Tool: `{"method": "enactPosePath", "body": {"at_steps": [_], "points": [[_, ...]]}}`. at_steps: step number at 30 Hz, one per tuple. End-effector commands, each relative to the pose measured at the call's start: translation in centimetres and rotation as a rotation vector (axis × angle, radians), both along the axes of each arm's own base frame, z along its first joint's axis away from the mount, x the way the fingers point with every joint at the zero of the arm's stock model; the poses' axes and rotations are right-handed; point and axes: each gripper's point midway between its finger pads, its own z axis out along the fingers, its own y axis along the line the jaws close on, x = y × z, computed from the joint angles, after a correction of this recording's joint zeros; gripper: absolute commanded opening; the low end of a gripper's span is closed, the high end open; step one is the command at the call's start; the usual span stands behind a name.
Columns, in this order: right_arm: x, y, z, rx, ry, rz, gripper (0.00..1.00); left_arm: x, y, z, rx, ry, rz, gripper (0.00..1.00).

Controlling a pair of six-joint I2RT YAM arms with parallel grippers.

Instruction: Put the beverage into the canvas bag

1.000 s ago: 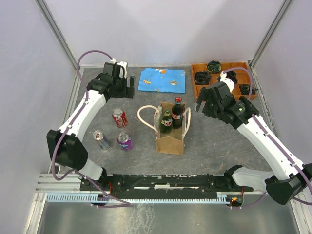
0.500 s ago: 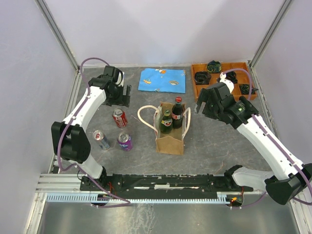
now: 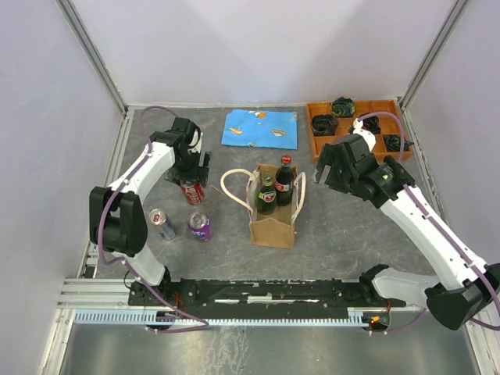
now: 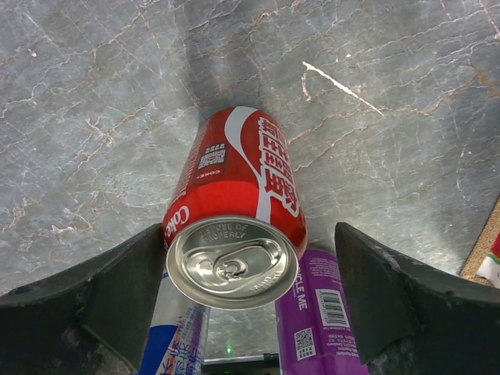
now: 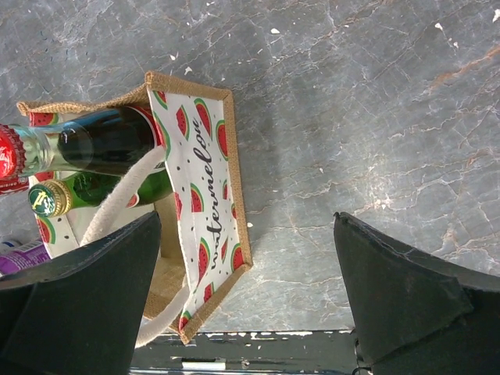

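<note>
My left gripper (image 4: 250,262) is spread wide around the red can (image 4: 234,172), which stands upright between its fingers, left of the bag (image 3: 272,225). My right gripper (image 3: 323,167) is spread wide too, right of the bag.

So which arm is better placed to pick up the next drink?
Left: the left gripper, open, straddles the red can; the right gripper hangs open beside the bag.

The left arm (image 3: 144,173) and right arm (image 3: 430,230) have white shells between black joints and black bases. A purple cable (image 3: 156,108) loops along each. A small green light (image 3: 386,176) shows on the right arm. The fingers (image 4: 101,305) are matte black, broad wedges in both wrist views.
</note>
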Motion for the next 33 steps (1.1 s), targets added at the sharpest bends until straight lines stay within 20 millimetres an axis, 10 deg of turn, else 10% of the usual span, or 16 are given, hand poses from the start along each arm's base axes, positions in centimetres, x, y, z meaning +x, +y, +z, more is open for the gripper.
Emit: {"method": "enactPosePath", "body": {"at_steps": [1, 12, 24, 33], "points": [[-0.8, -0.7, 0.5, 0.004, -0.012, -0.009, 0.99, 0.1, 0.1, -0.1, 0.003, -0.006, -0.038, 0.89], [-1.4, -1.3, 0.3, 0.008, -0.016, -0.027, 0.99, 0.6, -0.2, 1.5, -0.019, -0.052, -0.043, 0.14], [-0.9, -0.7, 0.0, 0.021, -0.018, -0.018, 0.99, 7.9, -5.2, 20.6, -0.259, -0.598, -0.214, 0.03], [-0.4, -0.2, -0.1, 0.026, -0.014, -0.008, 0.99, 4.0, -13.7, 34.7, -0.595, -0.968, -0.533, 0.03]]}}
